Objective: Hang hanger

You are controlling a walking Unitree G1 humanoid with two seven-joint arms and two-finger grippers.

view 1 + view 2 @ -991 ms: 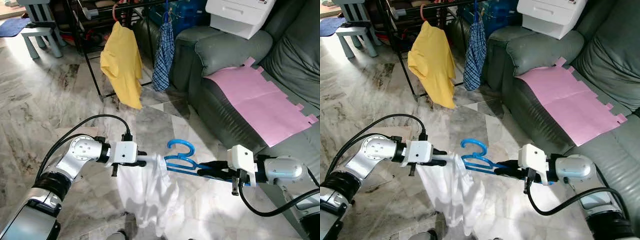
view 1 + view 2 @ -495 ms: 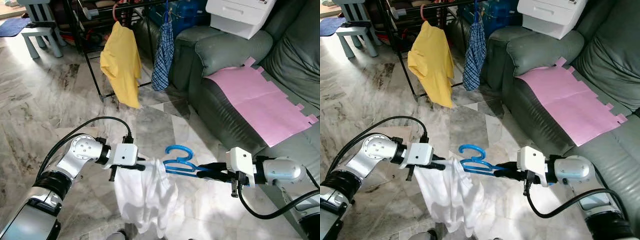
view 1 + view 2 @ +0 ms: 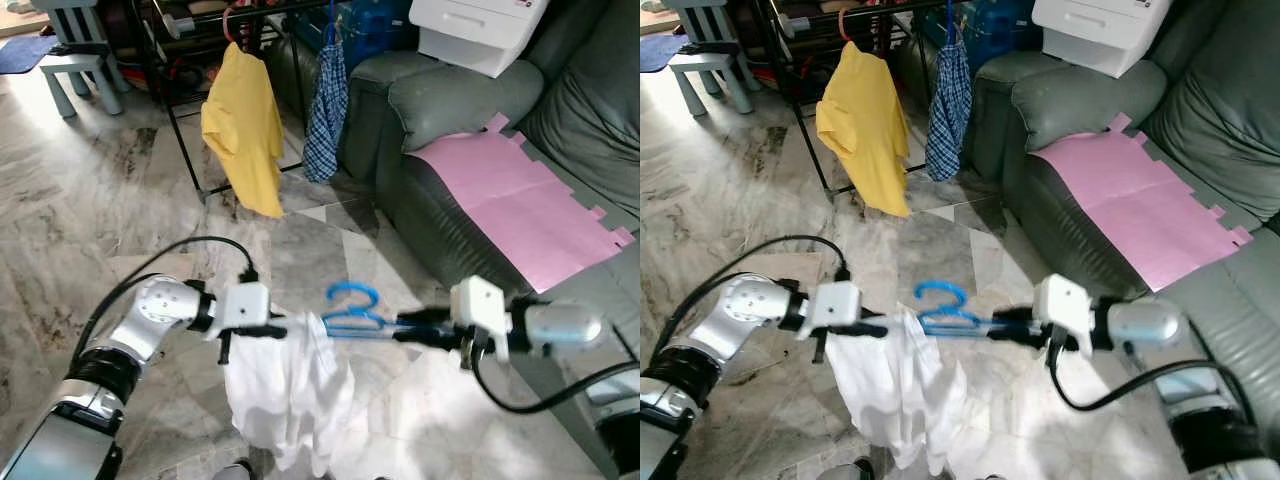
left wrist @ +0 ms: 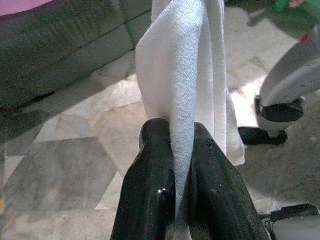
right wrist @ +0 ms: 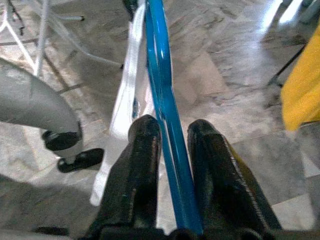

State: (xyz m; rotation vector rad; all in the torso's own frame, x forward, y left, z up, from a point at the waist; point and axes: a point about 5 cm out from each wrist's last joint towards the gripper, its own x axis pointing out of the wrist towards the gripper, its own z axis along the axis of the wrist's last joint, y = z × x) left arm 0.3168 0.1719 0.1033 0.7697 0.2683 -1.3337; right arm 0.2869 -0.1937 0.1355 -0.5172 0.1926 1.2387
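A blue plastic hanger is held level above the marble floor, its hook pointing up. A white garment is draped on its left end and hangs down. My right gripper is shut on the hanger's right arm; in the right wrist view the blue bar runs between the two black fingers. My left gripper is shut on the white garment at the hanger's left end. A black clothes rack stands at the back, with a yellow shirt and a blue checked cloth hanging on it.
A dark grey sofa fills the right side, with a pink sheet on its seat and a white box on its arm. A pale blue stool stands at the back left. Marble floor lies between me and the rack.
Both grippers have kept the hanger and garment in about the same place. The hold on each is unchanged.
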